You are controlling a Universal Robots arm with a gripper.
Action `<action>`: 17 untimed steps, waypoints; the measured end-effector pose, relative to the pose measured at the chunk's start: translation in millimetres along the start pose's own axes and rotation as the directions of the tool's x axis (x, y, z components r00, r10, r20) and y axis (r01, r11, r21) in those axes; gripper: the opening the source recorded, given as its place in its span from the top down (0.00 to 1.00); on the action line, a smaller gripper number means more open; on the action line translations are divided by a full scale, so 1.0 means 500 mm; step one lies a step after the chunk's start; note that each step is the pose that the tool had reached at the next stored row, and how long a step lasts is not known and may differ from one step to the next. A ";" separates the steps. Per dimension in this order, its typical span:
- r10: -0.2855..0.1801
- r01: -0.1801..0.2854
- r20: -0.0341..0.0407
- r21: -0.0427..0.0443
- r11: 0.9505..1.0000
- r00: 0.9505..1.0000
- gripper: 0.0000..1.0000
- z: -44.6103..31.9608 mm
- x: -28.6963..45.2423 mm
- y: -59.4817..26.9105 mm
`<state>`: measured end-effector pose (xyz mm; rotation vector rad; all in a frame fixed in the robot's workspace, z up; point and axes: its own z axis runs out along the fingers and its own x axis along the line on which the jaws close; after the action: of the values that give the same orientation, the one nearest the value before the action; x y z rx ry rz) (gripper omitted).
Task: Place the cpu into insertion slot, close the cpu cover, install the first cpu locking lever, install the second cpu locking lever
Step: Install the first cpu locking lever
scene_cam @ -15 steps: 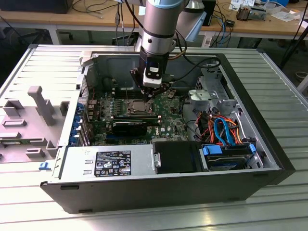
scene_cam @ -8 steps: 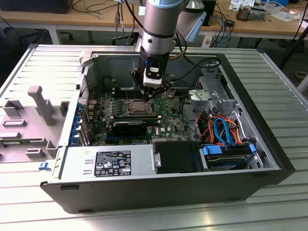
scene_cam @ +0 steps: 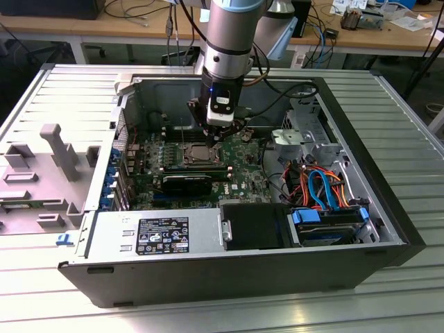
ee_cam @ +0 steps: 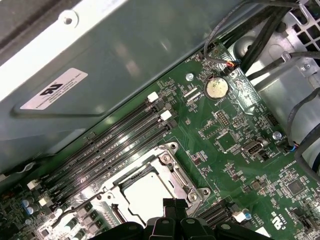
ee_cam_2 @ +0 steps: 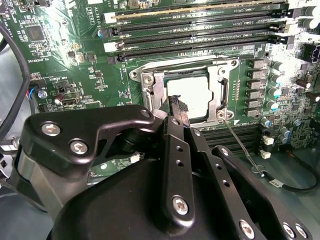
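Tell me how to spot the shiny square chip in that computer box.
Look inside the open dark computer case, at the green circuit board on its floor. Near the black gripper, next to the long black memory slots, lies the small flat square cpu with a silvery-grey top, ringed by the grey metal cpu cover. It's the only shiny square; its neighbours are long and black.
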<state>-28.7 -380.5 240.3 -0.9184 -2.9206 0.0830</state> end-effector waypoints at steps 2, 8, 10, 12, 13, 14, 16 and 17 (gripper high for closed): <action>-0.003 0.003 0.000 0.000 1.000 1.000 0.89 0.000 0.000 0.000; -0.008 0.008 0.000 0.000 1.000 1.000 0.89 0.000 0.000 0.000; -0.009 0.009 0.001 0.000 1.000 1.000 0.89 0.000 0.000 0.000; -0.011 0.011 0.001 0.001 1.000 1.000 0.89 0.000 0.000 0.000; -0.011 0.011 0.001 0.001 1.000 1.000 0.89 0.000 0.000 0.000; -0.012 0.012 0.001 0.001 1.000 1.000 0.89 0.000 0.000 0.000; -0.014 0.014 0.001 0.001 1.000 1.000 0.89 0.000 0.000 0.000; -0.015 0.015 0.001 0.001 1.000 1.000 0.89 0.000 0.000 0.000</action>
<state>-28.7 -380.5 240.3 -0.8968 -2.9276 0.0838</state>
